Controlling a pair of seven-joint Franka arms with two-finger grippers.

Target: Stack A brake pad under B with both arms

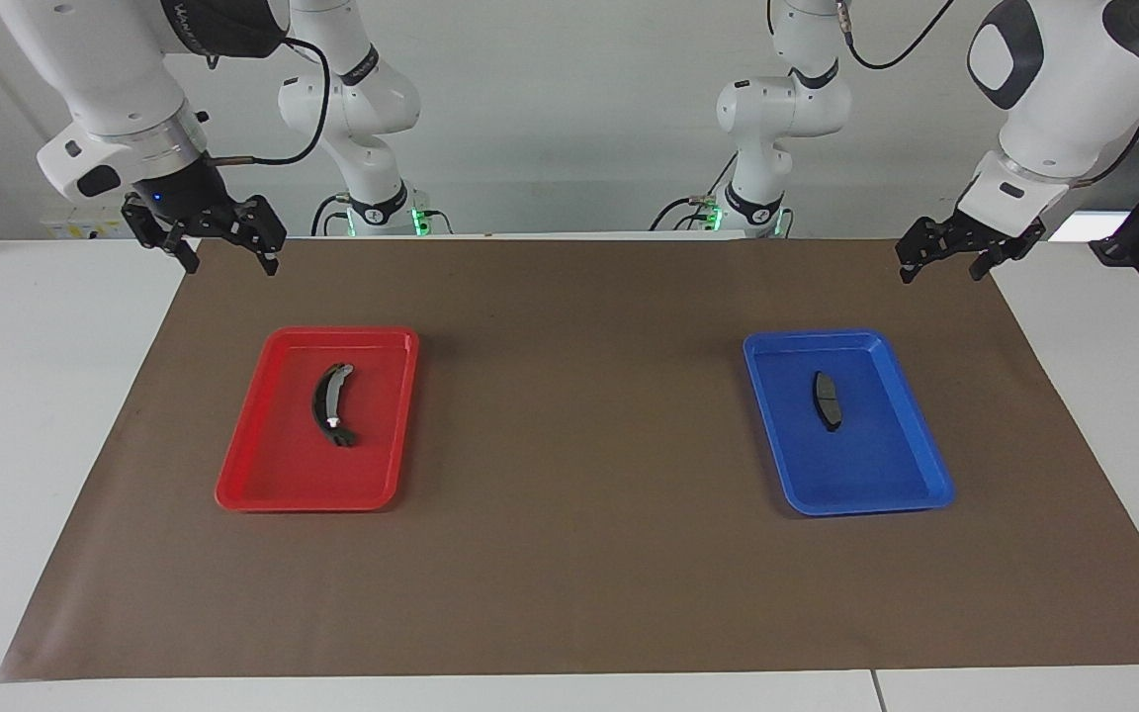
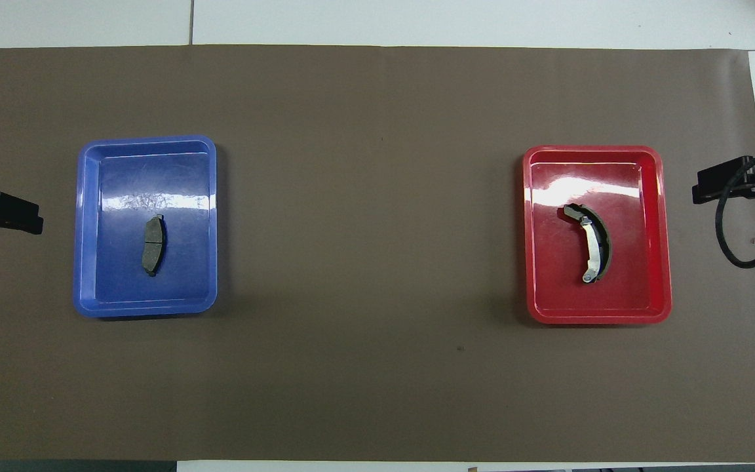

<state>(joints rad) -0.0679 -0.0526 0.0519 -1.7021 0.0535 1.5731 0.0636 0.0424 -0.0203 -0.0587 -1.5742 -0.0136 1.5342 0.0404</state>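
Two pads (A brake pad (image 1: 827, 400), B (image 1: 330, 403)), separate trays

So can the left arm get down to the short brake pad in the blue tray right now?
Probably yes. The A brake pad lies alone and uncovered in the blue tray, at the left arm's end; the left gripper hangs open, holding nothing, over the mat's edge near that tray.

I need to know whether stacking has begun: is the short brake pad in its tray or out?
In. The A brake pad lies flat in the blue tray, alone, no gripper near it.
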